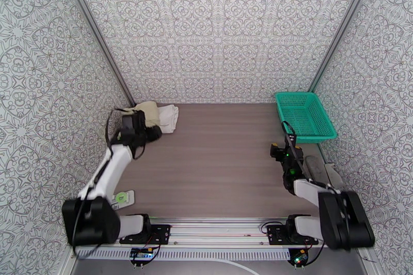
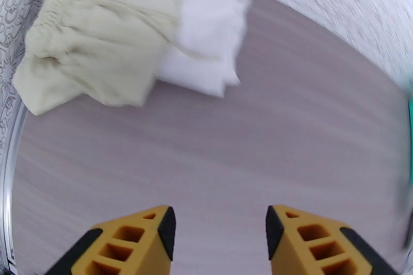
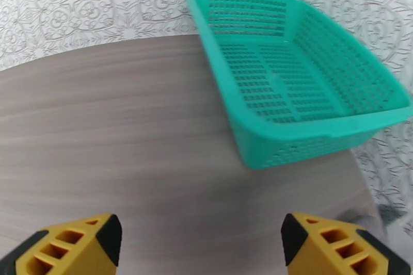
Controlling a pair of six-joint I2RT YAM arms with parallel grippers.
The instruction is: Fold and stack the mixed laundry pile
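At the table's far left corner lies the laundry pile: a beige garment (image 1: 148, 111) (image 2: 98, 38) partly on top of a folded white T-shirt (image 1: 168, 117) (image 2: 209, 38). My left gripper (image 1: 135, 127) (image 2: 221, 235) is open and hangs just in front of the pile, nothing between its yellow fingers. Over the table's right side, near a teal mesh basket, my right gripper (image 1: 281, 151) (image 3: 201, 242) stands open and holds nothing.
The teal mesh basket (image 1: 304, 116) (image 3: 310, 131) stands empty at the back right corner. Patterned walls close in the table on three sides. A small green and white tag (image 1: 122, 197) lies near the left arm's base. Bare wood-grain table (image 1: 222, 162) spans the middle.
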